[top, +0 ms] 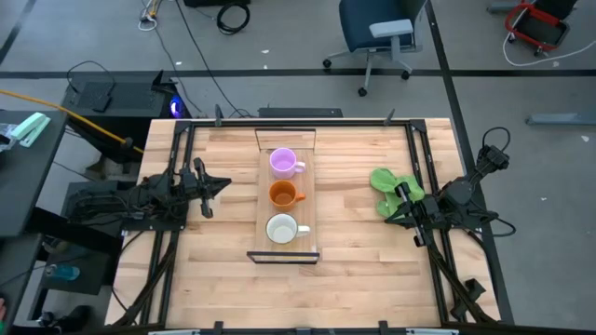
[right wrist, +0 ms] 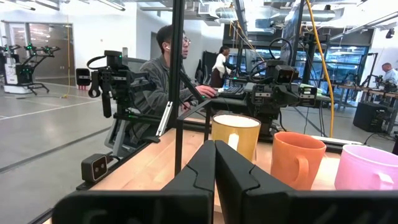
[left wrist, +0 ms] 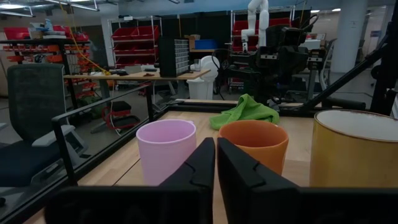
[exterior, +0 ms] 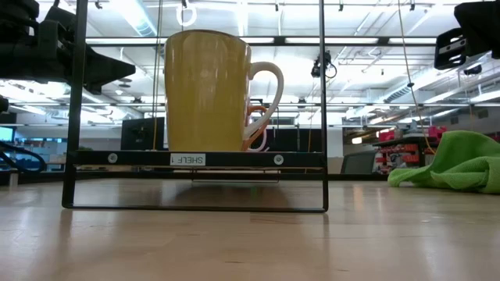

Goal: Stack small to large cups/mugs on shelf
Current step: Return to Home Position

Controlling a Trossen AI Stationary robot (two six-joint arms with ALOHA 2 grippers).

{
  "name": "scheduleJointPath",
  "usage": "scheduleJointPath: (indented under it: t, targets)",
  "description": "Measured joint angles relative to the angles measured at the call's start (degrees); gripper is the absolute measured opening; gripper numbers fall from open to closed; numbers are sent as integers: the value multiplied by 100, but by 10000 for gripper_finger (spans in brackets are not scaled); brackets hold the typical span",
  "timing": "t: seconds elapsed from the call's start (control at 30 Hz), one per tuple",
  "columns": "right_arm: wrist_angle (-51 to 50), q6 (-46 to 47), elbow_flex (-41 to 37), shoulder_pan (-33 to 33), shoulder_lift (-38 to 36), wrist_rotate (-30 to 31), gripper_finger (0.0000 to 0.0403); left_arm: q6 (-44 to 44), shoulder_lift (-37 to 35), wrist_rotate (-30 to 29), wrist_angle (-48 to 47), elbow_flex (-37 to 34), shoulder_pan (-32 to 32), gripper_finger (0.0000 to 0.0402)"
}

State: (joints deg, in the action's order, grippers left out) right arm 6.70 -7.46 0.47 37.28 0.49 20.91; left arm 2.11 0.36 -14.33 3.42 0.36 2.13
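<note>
Three mugs stand upright on their bases in a row along the shelf (top: 262, 219) at the table's middle: a light purple mug (top: 283, 162) farthest, an orange mug (top: 282, 194) in the middle, and a white mug (top: 281, 229) nearest. The white mug looks pale yellow in the low view (exterior: 207, 90). My left gripper (top: 226, 183) hovers left of the shelf, level and shut on nothing (left wrist: 216, 146). My right gripper (top: 388, 218) hovers to the shelf's right, beside a green cloth, also shut and holding nothing (right wrist: 215, 148).
A crumpled green cloth (top: 395, 189) lies on the table's right side, just beyond my right gripper. Black frame rails (top: 424, 167) run along the table's sides. Bare wood lies between each gripper and the shelf. A person (right wrist: 163, 68) sits at a desk beyond the table.
</note>
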Motion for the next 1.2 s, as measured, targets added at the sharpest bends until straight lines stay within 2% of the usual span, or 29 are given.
scheduleJointPath:
  t: [1.2]
  targets:
    - [1, 0, 0, -1, 1, 0, 13, -1, 0, -1, 0, 2, 2, 29]
